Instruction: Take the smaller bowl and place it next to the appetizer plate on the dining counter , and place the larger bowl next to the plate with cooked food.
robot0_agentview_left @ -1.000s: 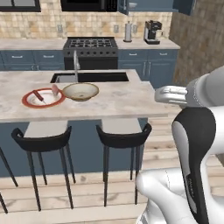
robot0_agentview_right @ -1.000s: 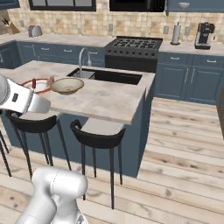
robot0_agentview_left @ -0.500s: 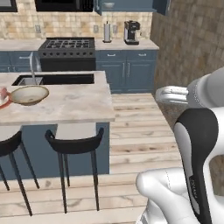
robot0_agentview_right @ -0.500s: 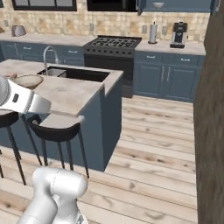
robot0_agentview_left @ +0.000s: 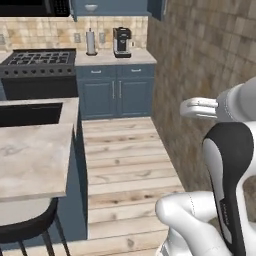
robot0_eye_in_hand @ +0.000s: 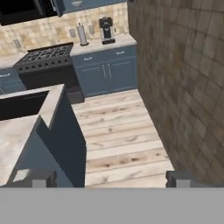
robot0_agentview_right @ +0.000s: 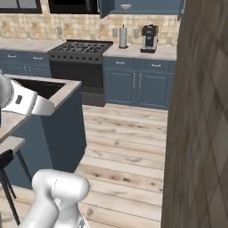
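Swung right with the base since a second ago: plate and bowl, then in sight on the dining counter [robot0_agentview_left: 35, 160], now gone past the left edge; brick wall [robot0_agentview_left: 200, 75] and floor [robot0_agentview_left: 125, 165] swept in.

Gripper [robot0_eye_in_hand: 109, 177] carried empty, fingers [robot0_eye_in_hand: 179, 177] spread wide, likely because the base is mid-drive with nothing yet to pick. Counter corner below and left of the fingertips; wall close on their right; stove [robot0_eye_in_hand: 46, 57] and coffee machine [robot0_eye_in_hand: 106, 29] far ahead.

Plate and bowl from the dining counter out of frame, so whereabouts untellable now. Fingertips cut off at the bottom. Stool [robot0_agentview_left: 25, 227] half cropped.
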You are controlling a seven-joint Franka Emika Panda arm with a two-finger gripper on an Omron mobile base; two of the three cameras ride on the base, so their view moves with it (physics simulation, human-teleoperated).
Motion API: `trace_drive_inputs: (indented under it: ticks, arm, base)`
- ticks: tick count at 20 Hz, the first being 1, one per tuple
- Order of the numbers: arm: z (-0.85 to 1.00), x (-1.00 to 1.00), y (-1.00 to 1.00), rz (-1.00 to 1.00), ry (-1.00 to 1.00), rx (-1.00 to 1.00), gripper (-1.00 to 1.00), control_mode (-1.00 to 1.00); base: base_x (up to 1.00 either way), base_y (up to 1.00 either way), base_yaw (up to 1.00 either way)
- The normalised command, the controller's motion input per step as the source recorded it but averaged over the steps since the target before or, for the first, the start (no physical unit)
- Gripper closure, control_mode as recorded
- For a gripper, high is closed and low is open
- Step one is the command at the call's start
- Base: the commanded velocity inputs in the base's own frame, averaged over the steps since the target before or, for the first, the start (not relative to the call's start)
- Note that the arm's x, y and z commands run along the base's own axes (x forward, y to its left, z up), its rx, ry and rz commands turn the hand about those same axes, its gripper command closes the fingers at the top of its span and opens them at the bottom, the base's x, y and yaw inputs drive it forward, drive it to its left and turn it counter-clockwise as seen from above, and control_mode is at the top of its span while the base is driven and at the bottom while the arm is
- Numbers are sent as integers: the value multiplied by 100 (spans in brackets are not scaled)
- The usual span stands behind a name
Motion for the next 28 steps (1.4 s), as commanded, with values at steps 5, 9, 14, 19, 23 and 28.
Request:
trace_drive_inputs:
  ticks: [5,9,14,19,23,28]
  arm:
    - [0,0,0,0,0,0,-100,100]
    - [0,0,0,0,0,0,-100,100]
    - [0,0,0,0,0,0,-100,100]
    - [0,0,0,0,0,0,-100,100]
    - [0,0,0,0,0,0,-100,100]
    - [0,0,0,0,0,0,-100,100]
  base:
    - [100,0,0]
    - [100,0,0]
    - [100,-39,0]
    - [100,-22,0]
    - [100,0,0]
    - [100,-1,0]
